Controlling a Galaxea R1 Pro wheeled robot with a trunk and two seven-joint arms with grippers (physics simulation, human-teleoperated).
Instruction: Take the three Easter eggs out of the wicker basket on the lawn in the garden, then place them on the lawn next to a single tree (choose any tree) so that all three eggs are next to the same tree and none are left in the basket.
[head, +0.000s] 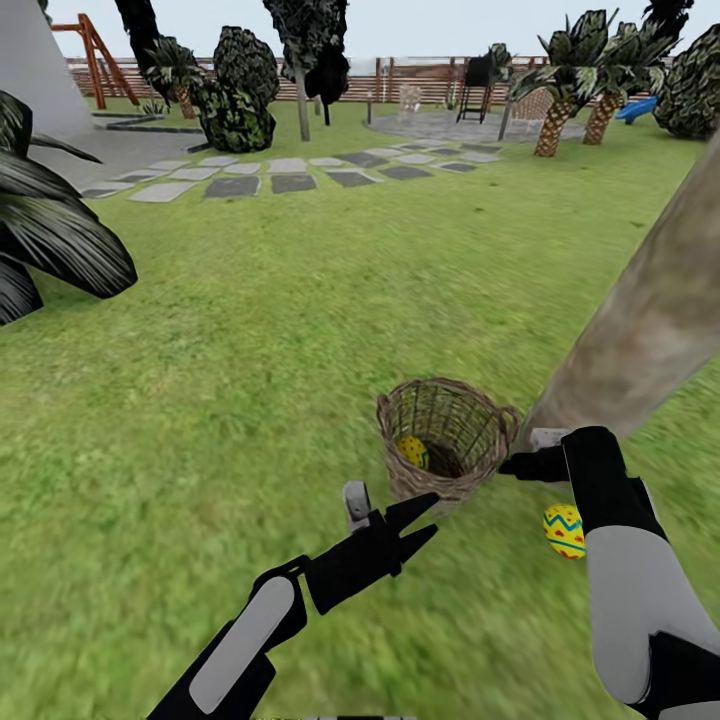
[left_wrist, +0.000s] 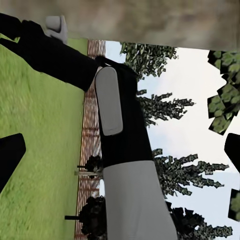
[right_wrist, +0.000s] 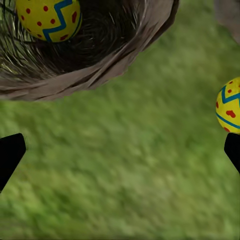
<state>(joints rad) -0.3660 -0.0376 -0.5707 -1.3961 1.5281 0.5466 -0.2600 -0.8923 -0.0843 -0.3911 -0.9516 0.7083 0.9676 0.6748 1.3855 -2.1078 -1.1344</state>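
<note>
Easter egg on lawn beside right gripper | fingers spread, empty

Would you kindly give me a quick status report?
Both grippers open, empty. One egg in basket, one on grass by trunk. Third unseen.

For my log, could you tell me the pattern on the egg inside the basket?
Yellow egg with red dots and a blue zigzag; clearest in the right wrist view.
</note>
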